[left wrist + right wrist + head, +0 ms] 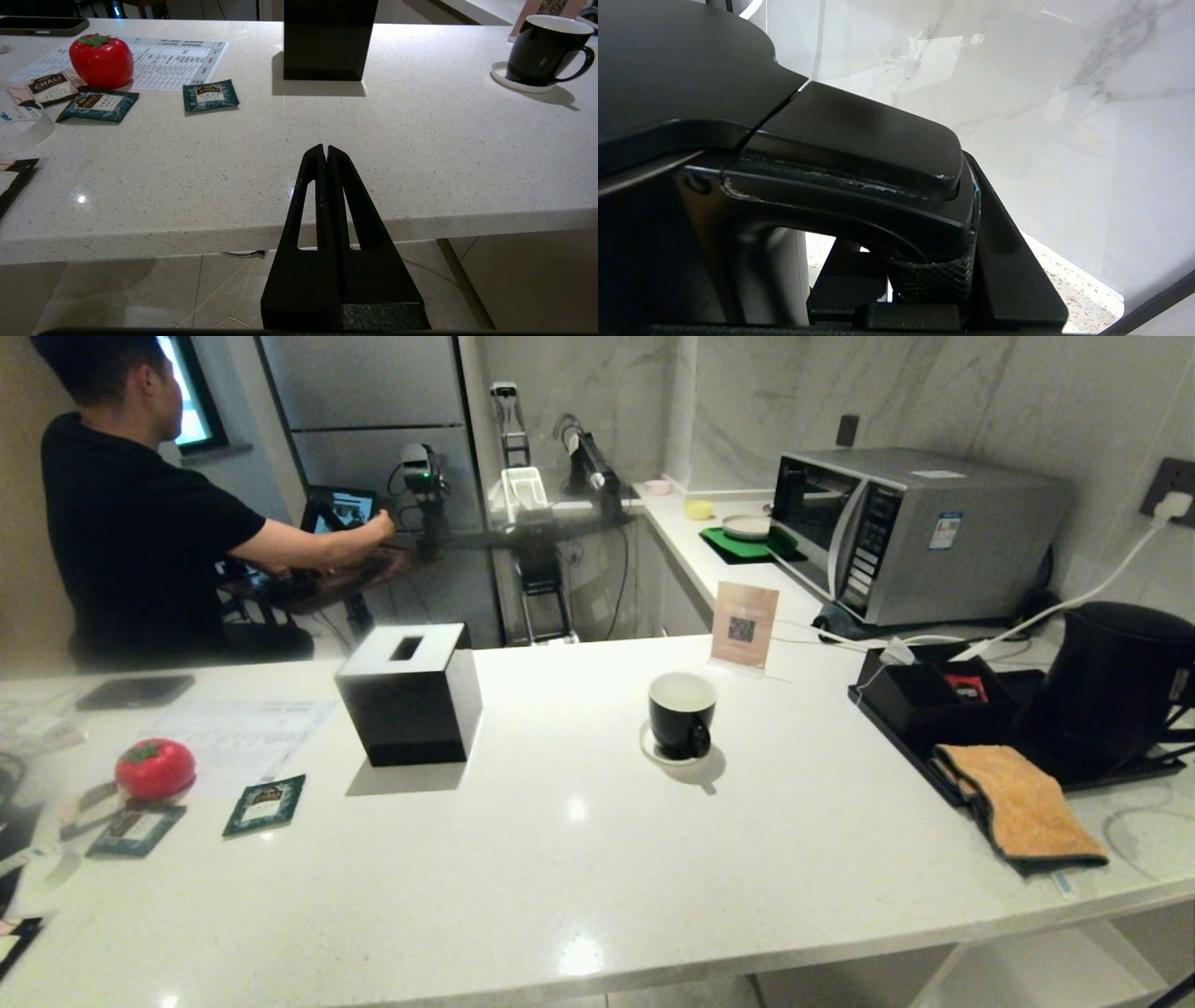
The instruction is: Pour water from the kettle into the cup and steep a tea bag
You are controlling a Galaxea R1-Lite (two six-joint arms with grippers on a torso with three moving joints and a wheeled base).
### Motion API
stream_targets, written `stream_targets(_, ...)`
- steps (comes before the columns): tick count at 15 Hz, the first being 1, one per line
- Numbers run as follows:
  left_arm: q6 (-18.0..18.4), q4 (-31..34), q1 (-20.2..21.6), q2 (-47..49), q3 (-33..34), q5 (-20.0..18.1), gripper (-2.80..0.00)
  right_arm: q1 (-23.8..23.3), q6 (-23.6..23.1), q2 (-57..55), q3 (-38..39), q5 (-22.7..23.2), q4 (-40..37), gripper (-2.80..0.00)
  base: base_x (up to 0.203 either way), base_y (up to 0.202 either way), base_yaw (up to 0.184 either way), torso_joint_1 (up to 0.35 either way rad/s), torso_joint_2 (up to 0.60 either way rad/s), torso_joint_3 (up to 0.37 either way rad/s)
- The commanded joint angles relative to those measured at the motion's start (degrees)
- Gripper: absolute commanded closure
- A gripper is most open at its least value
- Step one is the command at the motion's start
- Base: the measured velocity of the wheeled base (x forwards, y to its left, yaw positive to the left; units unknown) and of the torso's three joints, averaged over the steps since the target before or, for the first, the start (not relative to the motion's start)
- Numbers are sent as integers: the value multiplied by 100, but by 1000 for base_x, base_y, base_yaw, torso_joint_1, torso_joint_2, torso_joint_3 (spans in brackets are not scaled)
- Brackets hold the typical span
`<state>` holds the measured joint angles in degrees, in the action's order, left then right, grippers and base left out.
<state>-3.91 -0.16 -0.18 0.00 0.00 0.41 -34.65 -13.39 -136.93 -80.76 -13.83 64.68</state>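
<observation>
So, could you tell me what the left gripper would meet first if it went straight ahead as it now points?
Probably the black tissue box: the shut left gripper points across the bare countertop toward it, though its height above the surface is unclear.

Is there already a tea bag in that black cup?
No. The head view shows the cup with a bare white inside, and the tea packets lie unopened on the counter.
</observation>
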Motion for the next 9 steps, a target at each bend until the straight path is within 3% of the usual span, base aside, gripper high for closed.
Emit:
stream_targets(1, -4, -2, 1, 9, 0, 2, 0, 10, -15, -104, -4, -3, 109, 0, 0, 0, 0, 0, 0, 0)
stream_targets(9, -4, -2, 1, 4, 0, 2, 0, 46, -15, -238, -2, 3, 334, 0, 0, 0, 0, 0, 0, 0)
